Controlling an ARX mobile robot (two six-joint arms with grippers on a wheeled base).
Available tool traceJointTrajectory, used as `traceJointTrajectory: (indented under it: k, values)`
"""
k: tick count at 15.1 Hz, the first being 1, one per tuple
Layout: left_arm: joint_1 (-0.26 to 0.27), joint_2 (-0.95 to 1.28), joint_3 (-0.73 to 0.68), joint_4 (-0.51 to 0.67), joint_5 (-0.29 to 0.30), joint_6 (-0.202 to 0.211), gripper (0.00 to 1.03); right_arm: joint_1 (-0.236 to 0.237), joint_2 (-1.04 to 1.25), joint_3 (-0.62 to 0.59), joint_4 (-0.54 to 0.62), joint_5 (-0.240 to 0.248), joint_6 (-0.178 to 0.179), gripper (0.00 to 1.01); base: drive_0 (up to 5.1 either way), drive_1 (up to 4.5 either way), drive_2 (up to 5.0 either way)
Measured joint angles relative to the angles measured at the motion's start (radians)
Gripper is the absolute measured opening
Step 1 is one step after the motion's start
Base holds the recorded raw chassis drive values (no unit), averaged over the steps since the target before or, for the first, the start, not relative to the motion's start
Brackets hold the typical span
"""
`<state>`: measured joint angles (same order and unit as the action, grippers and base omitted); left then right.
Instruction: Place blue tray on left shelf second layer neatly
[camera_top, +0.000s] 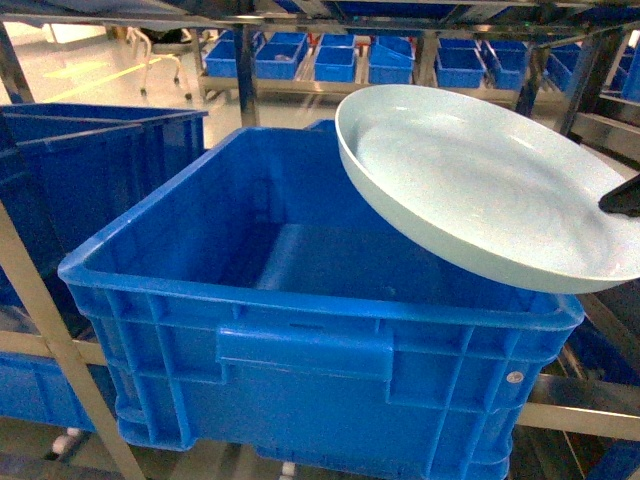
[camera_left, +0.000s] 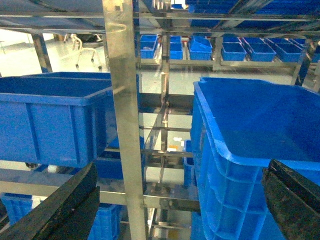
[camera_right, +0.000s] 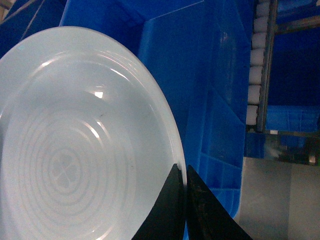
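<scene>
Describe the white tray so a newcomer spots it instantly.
Start at the big dark-blue crate on the steel rack. Tilted above its right rear corner is the white tray, pinched at its rim by the right hand. It alone is pale, shallow, round and smooth.

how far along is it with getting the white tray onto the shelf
Done: the right gripper has the white tray pinched by its rim and lifted, tilted over the big blue crate. In hand: carrying it toward the steel rack. Left: setting it down neatly and releasing. The left gripper is open and empty.
</scene>
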<state>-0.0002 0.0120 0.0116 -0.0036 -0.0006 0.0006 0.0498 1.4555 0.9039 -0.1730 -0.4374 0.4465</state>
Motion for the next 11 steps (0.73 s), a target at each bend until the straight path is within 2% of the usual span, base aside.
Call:
traceJointTrajectory:
  k: [5,8,11]
  values:
    - [0.000,0.000,0.000,0.000,0.000,0.000,0.98,0.021,0.115,0.105,-0.029,-0.012,-0.003,0.02,0.0,0.00,0.0]
    - [0.000,0.000,0.000,0.000,0.000,0.000,0.98,0.057,0.129,0.109,-0.018,-0.022,-0.014,0.02,0.0,0.00,0.0]
    - [0.000,0.000,0.000,0.000,0.000,0.000,0.98,0.069,0.130,0.095,-0.015,-0.026,-0.027,0.02,0.0,0.00,0.0]
